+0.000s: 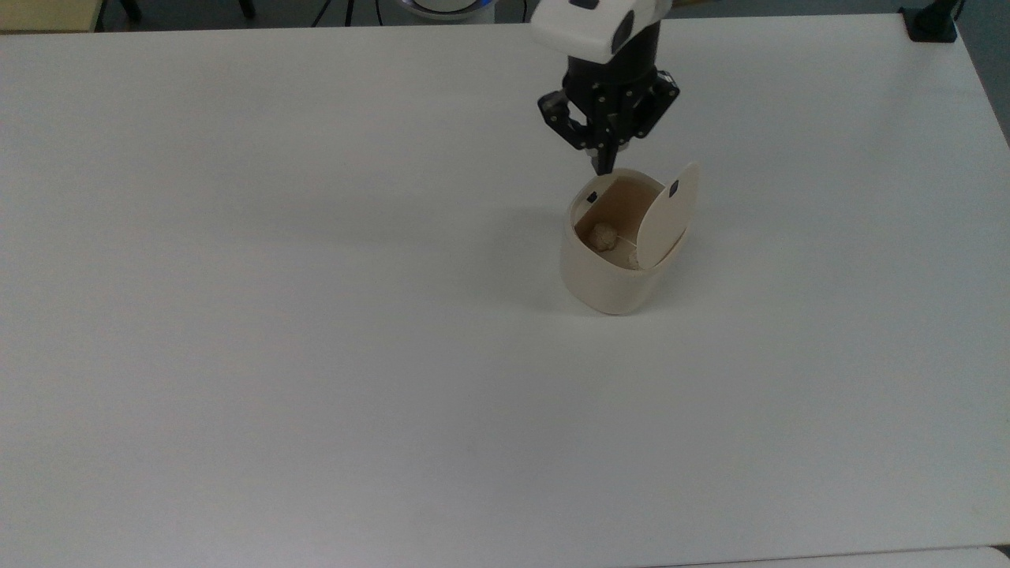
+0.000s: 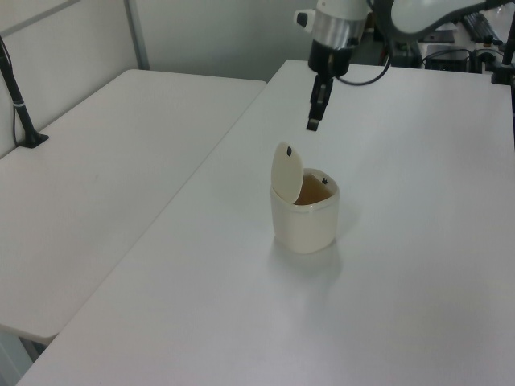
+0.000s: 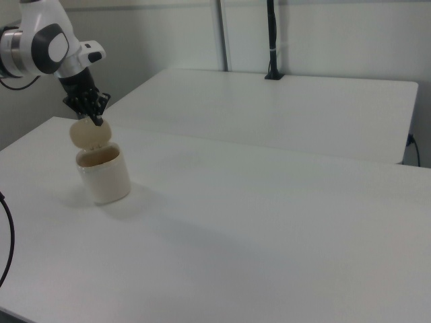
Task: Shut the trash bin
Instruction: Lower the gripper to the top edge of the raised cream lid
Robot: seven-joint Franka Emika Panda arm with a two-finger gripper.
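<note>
The cream-beige trash bin (image 1: 609, 280) stands on the white table (image 1: 316, 315) with its flat lid (image 1: 669, 213) tipped up on edge, so the inside shows. A crumpled ball of paper (image 1: 604, 235) lies in it. Small black marks sit on the rim and on the lid. My gripper (image 1: 604, 166) hangs pointing down, fingers shut with nothing held, just past the bin's rim toward the top view's top edge. In the left view the gripper (image 2: 312, 125) is above the raised lid (image 2: 286, 169) and apart from it. In the right view the gripper (image 3: 99, 122) sits just over the lid (image 3: 89, 133).
A black clamp (image 1: 931, 24) grips the table's corner at the top view's upper right. A second white table (image 2: 105, 177) adjoins on the left view's left, with a black pole (image 2: 18, 100) clamped to it. Open tabletop surrounds the bin.
</note>
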